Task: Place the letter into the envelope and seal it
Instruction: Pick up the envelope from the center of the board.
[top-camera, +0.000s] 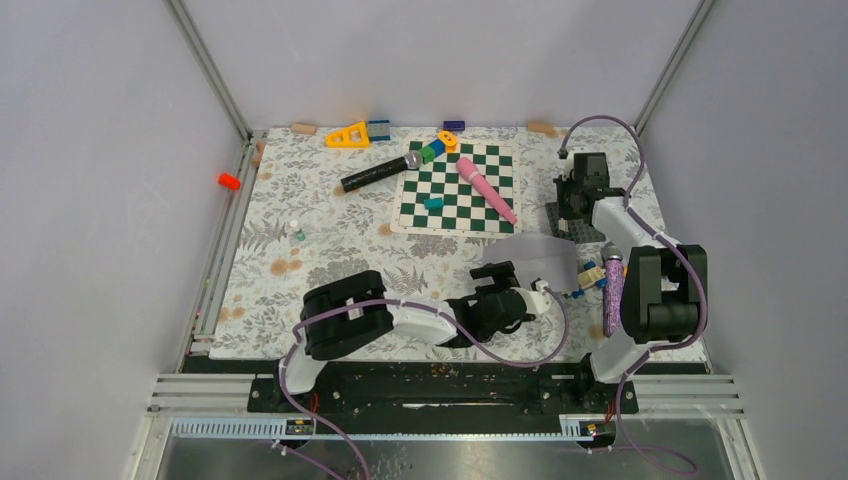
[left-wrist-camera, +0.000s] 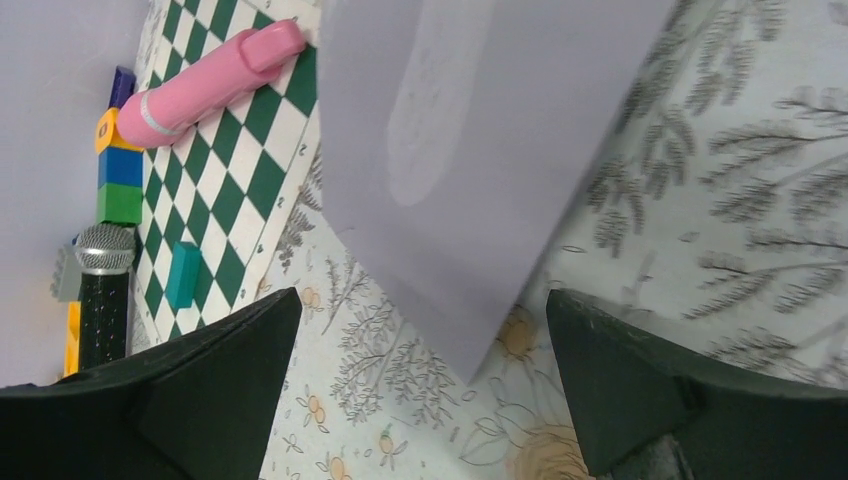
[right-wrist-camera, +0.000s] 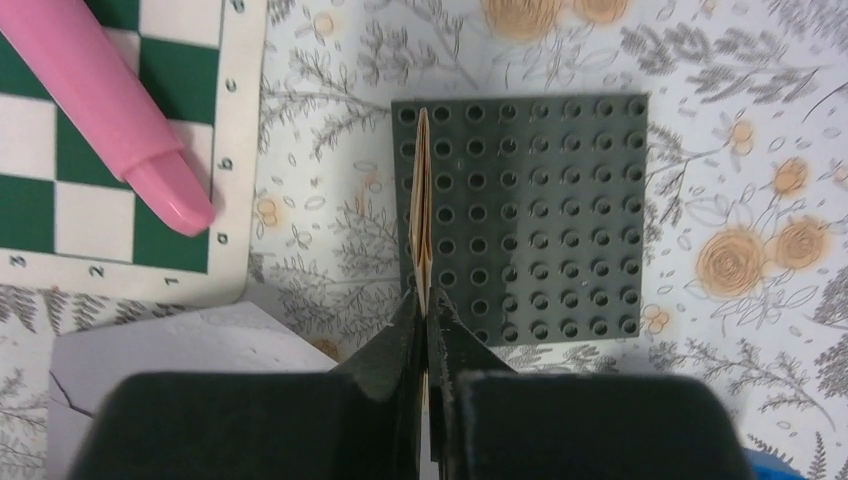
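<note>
The light grey envelope (top-camera: 535, 255) lies flat on the flowered cloth, right of centre. In the left wrist view one pointed corner of the envelope (left-wrist-camera: 470, 150) reaches down between my fingers. My left gripper (left-wrist-camera: 425, 300) is open just above the cloth, its jaws wide on either side of that corner and touching nothing. My right gripper (right-wrist-camera: 428, 300) is shut on the letter (right-wrist-camera: 423, 190), a thin cream folded sheet seen edge-on, held upright over the dark grey studded plate (right-wrist-camera: 540, 220). The envelope (right-wrist-camera: 180, 345) shows at the lower left of the right wrist view.
A green-and-white chessboard (top-camera: 460, 190) lies behind the envelope with a pink microphone (top-camera: 487, 188) on it. A black microphone (top-camera: 380, 172) and coloured blocks (top-camera: 435, 148) sit near its far left corner. A purple microphone (top-camera: 612, 290) lies by the right arm.
</note>
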